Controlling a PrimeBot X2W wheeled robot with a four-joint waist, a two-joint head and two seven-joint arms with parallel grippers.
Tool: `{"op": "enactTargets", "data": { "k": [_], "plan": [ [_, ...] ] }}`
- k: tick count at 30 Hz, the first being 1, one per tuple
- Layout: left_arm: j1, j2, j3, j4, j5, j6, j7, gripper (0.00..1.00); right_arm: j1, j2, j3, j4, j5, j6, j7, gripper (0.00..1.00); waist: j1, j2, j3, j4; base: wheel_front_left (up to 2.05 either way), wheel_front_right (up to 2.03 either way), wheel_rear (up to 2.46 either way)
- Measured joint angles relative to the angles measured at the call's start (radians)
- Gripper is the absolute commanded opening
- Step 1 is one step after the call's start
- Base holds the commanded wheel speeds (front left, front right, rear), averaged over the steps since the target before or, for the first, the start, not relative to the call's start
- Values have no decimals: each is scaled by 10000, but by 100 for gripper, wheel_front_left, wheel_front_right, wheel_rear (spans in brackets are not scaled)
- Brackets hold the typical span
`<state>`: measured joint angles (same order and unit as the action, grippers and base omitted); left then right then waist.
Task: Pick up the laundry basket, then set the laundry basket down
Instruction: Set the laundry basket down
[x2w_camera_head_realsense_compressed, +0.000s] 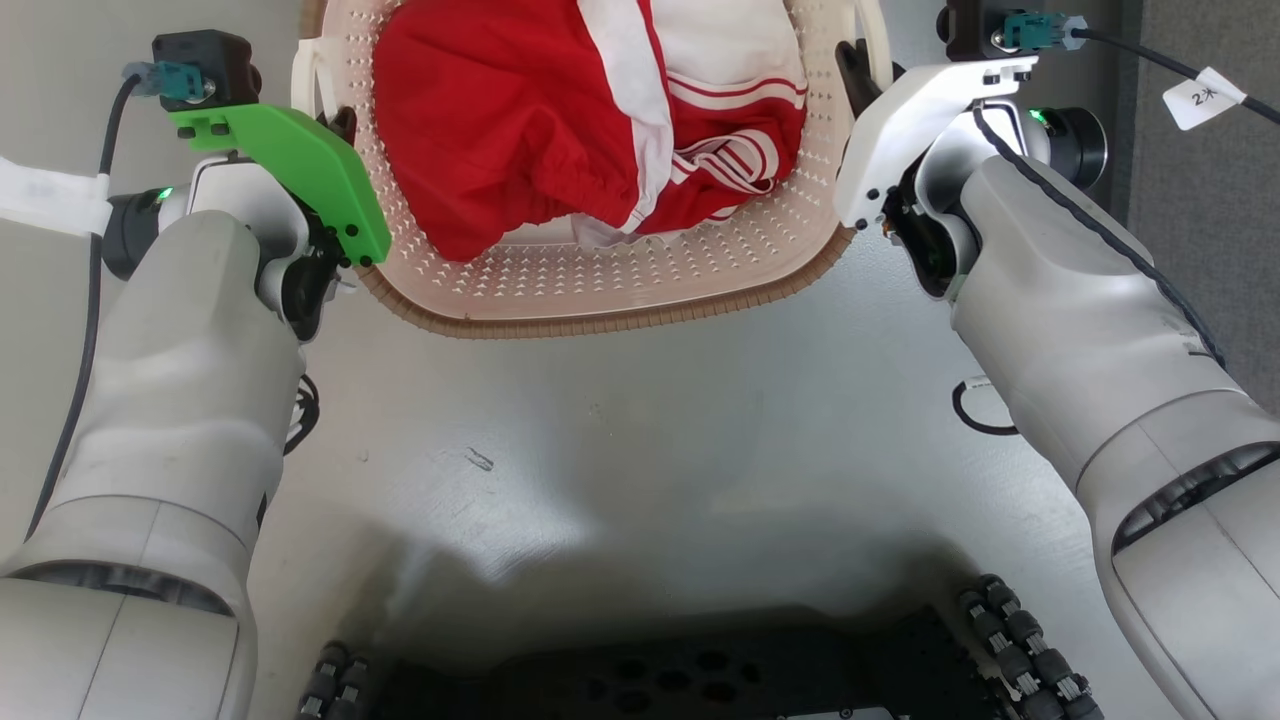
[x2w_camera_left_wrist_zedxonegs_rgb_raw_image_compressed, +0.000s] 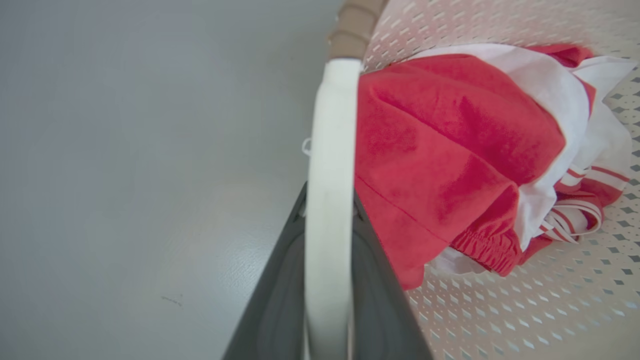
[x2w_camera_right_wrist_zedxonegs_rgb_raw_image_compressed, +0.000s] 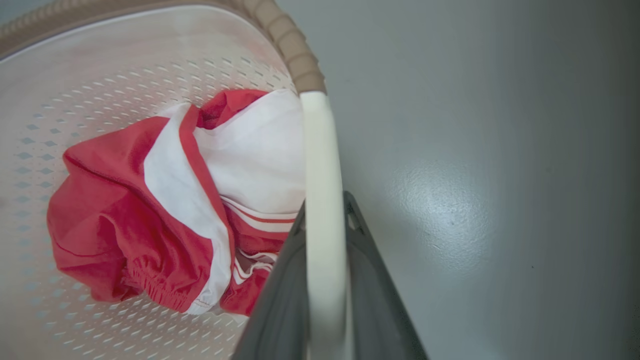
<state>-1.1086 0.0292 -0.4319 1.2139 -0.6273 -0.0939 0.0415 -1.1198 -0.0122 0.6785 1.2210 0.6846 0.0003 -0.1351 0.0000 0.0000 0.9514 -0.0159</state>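
Jaws clamped on laundry basket (x2w_camera_head_realsense_compressed: 600, 295) handles (x2w_camera_left_wrist_zedxonegs_rgb_raw_image_compressed: 331, 125), left gripper (x2w_camera_left_wrist_zedxonegs_rgb_raw_image_compressed: 330, 200), right gripper (x2w_camera_right_wrist_zedxonegs_rgb_raw_image_compressed: 325, 206)

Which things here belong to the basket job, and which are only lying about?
Belong to the job: laundry basket; left gripper closed on left handle; right gripper closed on right handle.

Just lying about: red-and-white clothing inside the basket; paper tag; black cable loop on the floor.

The laundry basket (x2w_camera_head_realsense_compressed: 620, 285) runs off the head view's top edge, its far side cut away
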Motion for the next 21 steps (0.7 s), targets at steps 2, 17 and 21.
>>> {"op": "enactTargets", "data": {
  "k": [2, 17, 21],
  "plan": [
    [-17, -2, -8, 21, 0, -46, -38, 0, -5, 2, 0, 17, 0, 4, -54, 0, 0, 0, 7, 6, 0, 0, 0],
    [-90, -29, -42, 199, 2, -115, -44, 100, -39, -59, 96, 155, 15, 119, -56, 49, 0, 0, 1, 66, 0, 0, 0],
    [-94, 94, -77, 249, 2, -123, -104, 100, -44, -267, 104, 182, 27, 173, -138, 100, 0, 0, 2, 69, 0, 0, 0]
  ]
}}
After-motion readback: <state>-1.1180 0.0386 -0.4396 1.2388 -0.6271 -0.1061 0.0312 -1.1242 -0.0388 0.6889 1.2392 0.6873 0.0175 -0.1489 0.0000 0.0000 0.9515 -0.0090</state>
